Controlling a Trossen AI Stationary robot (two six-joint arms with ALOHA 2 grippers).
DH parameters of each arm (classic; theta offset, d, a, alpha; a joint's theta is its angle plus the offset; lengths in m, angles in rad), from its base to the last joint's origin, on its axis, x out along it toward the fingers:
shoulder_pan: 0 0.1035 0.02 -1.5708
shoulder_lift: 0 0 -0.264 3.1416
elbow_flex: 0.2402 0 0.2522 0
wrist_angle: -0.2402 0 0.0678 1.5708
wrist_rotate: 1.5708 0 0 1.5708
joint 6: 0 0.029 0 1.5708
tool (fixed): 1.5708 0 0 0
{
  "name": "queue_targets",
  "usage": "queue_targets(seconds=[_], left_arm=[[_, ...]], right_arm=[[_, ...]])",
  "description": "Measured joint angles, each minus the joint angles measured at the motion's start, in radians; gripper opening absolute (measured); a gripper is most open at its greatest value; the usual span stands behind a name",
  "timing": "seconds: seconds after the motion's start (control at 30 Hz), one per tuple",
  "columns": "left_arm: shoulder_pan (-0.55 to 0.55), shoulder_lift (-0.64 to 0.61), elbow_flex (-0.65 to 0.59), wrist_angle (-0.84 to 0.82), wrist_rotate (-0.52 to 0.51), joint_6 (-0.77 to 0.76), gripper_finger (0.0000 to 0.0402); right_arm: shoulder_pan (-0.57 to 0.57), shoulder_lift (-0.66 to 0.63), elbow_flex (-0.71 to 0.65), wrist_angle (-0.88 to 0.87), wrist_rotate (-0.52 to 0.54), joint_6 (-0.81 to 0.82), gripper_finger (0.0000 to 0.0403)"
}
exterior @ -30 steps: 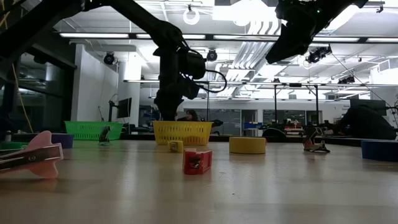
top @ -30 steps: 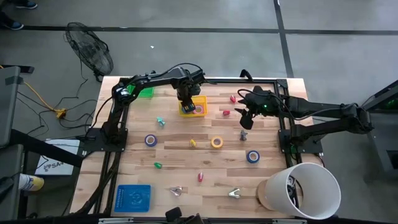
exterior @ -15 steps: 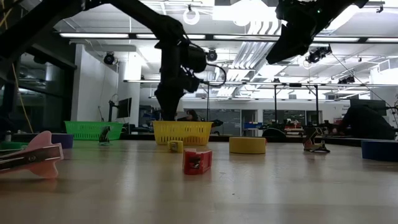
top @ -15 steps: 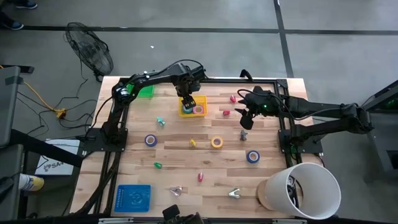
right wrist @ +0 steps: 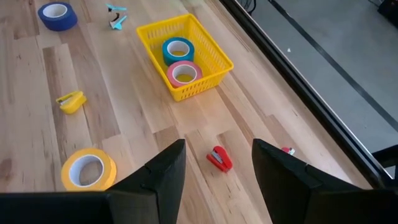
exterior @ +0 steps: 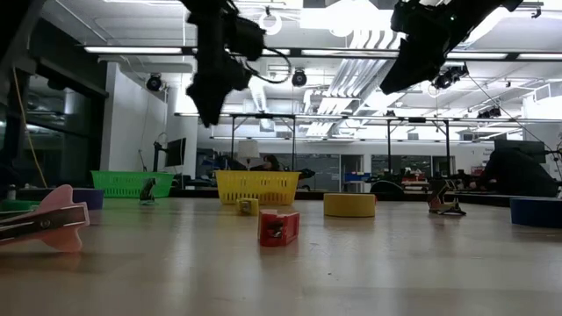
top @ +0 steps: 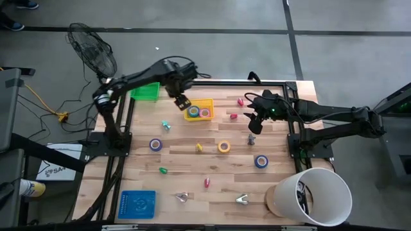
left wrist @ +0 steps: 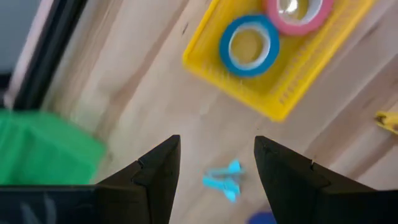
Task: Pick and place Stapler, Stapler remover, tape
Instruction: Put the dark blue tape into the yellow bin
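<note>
My left gripper (top: pixel 181 101) (left wrist: pixel 216 155) hangs open in the air just left of the yellow basket (top: pixel 207 102), touching nothing. A blue tape roll (left wrist: pixel 249 45) and a pink one (left wrist: pixel 297 12) lie flat in the basket. More rolls lie flat on the table: blue (top: pixel 155 145), yellow (top: pixel 223 147) and blue (top: pixel 261 161). My right gripper (top: pixel 253 125) (right wrist: pixel 217 158) waits open above a small red stapler (right wrist: pixel 219 158). A cyan staple remover (left wrist: pixel 225 180) lies on the wood below my left gripper. Two silvery removers (top: pixel 182 197) (top: pixel 241 200) lie near the table's front edge.
A green basket (top: pixel 149 94) sits at the far left corner, a blue tray (top: pixel 137 204) at the near left and a white bucket (top: pixel 311 196) at the near right. Small red (top: pixel 207 183), green (top: pixel 163 171) and yellow (top: pixel 199 147) staplers lie scattered mid-table.
My left gripper has risen out of the yellow basket and swung toward the table's left, high above the wood. The blue tape roll now lies uncovered in the basket beside the pink one. My right arm has kept still.
</note>
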Motion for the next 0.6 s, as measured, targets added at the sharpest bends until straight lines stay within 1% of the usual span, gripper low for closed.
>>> queue_targets(seconds=[0.1,0.2,0.27,0.37,0.47,0.6], left_arm=[[-0.008,-0.114,-0.14,0.026,-0.002,-0.11,0.0202],[-0.03,-0.231,-0.294,0.049,0.028,-0.249,0.0202],[-0.055,-0.301,-0.391,0.056,0.041,-0.354,0.0202],[-0.119,-0.389,-0.504,0.055,0.067,-0.521,0.0202],[-0.2,-0.445,-0.585,0.057,0.094,-0.66,0.0202],[-0.318,-0.455,-0.653,0.067,0.125,-0.797,0.0202]], right_arm=[[0.0,0.0,0.0,0.001,0.0,-0.001,0.0176],[0.0,0.0,0.0,0.002,0.0,-0.002,0.0176],[0.0,0.0,0.0,0.002,0.0,-0.012,0.0176],[0.0,0.0,0.0,0.002,0.0,-0.027,0.0176],[0.0,0.0,0.0,0.002,0.0,-0.03,0.0176],[0.0,0.0,0.0,0.003,0.0,-0.06,0.0176]])
